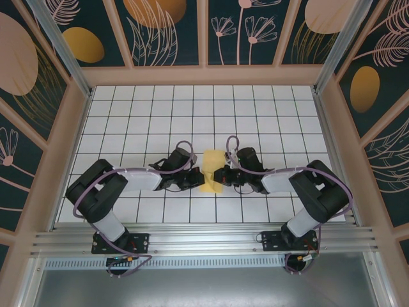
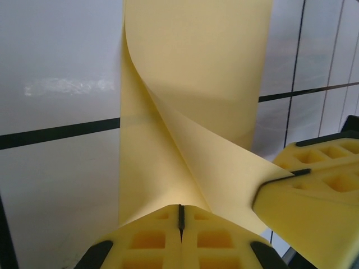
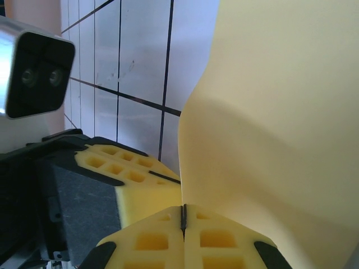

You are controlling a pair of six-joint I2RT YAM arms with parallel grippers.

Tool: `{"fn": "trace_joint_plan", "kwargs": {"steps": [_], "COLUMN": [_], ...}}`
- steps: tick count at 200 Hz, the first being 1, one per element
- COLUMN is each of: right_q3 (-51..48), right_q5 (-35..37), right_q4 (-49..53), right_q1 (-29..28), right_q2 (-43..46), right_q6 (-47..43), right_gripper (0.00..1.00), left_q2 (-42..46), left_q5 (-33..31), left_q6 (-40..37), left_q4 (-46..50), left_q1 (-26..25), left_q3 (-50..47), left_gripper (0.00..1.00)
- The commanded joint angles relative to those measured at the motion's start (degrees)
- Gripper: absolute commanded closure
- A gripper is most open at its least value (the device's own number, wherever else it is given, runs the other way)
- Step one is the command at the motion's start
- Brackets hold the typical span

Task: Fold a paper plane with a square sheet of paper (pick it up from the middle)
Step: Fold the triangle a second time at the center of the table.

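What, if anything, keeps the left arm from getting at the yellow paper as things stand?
Probably nothing, so yes: the left jaws are shut on the paper, close beside the right jaws, which pinch the same sheet. Nothing stands between them.

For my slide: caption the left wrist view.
Left gripper and right gripper pinch the curled square sheet of paper.

Thin, matt, smooth square sheet of paper; glossy white-tiled table; matt yellow plastic pads on left gripper.
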State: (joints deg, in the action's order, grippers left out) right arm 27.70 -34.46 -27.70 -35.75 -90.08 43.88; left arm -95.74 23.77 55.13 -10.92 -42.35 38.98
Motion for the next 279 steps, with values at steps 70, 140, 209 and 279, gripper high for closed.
{"fn": "trace_joint_plan", "kwargs": {"steps": [70, 140, 209, 279], "right_q3": [5.6, 8.4, 11.3, 13.4], "right_q5": [-0.3, -5.9, -6.1, -7.4], "right_q4": [8.4, 14.9, 26.0, 25.1], "right_q1": [2.0, 3.6, 5.3, 7.2], "right_q2": [-0.4, -1.2, 0.2, -3.5], "right_q6": [-9.2, -18.4, -27.5, -28.8], "right_gripper": [1.00, 1.00, 1.00, 1.00], "left_q2": [-3.9, -3.0, -3.4, -3.3], "left_q5": [-4.7, -5.1, -4.7, -4.5], "left_q6": [-2.0, -2.8, -3.5, -3.4], "left_q4": [4.0, 4.5, 5.0, 5.1], "left_q1": [-0.4, -0.4, -0.4, -0.5], "left_q3": [0.1, 1.0, 2.0, 2.3], "left_gripper": [0.99, 0.97, 0.95, 0.95]}}
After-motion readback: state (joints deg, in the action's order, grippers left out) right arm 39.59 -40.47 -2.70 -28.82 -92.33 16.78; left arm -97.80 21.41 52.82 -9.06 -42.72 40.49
